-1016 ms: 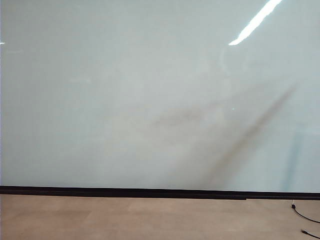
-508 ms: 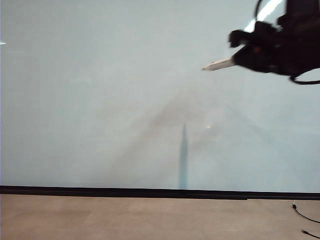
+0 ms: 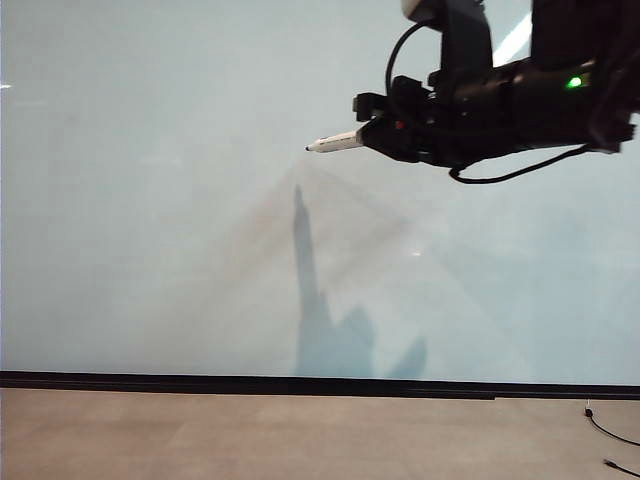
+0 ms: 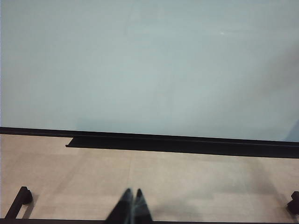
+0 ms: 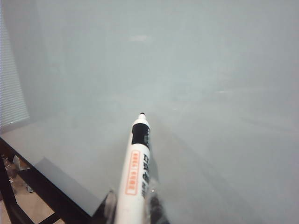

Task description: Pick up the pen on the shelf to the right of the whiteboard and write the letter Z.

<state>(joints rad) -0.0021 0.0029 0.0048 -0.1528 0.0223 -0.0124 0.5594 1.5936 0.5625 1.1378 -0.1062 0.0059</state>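
While the pen (image 3: 336, 142) is already clamped in our right hand (image 3: 385, 135), no stroke of the letter Z shows anywhere on the whiteboard (image 3: 150, 200), so we judge the step in hand to be bringing the tip to the board for the first line. In the exterior view the right hand sits at about one o'clock, high on the board, with the pen pointing toward nine o'clock and its dark tip leading. The right wrist view shows the white barrel between closed jaws, the tip short of the glossy surface as far as we can tell; whether it touches is not clear.

To do this well, we should ease the tip in gently until it just meets the board, keep the pen at a steady angle, and begin at the top left corner of the letter with room below for the diagonal and the base stroke. Pressing hard risks pushing the pen back through the grip.

Our left hand (image 4: 132, 209) hangs low, fingers pinched together on nothing, pointed nearly level towards the board.

As for the surface, the board is pale, shiny and reflective, carrying the arm's shadow (image 3: 320, 310) and a streak of ceiling light. A black strip (image 3: 250, 384) runs along its bottom edge above the tan floor, where a cable (image 3: 610, 440) lies at four o'clock.
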